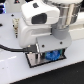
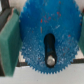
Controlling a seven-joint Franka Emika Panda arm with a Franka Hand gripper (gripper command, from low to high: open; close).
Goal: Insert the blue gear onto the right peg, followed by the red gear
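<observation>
The gripper (image 2: 47, 37) is pinching the blue gear (image 2: 50, 30), its green pads (image 2: 9, 40) pressing the gear's toothed rim on either side in the wrist view. Through the gear's slotted centre hole, a dark peg (image 2: 50, 61) is showing. In the exterior view's lower centre, the blue gear (image 1: 51, 54) is sitting over the grey, black-rimmed plate (image 1: 36, 59), with the white arm (image 1: 42, 22) filling the frame above it.
</observation>
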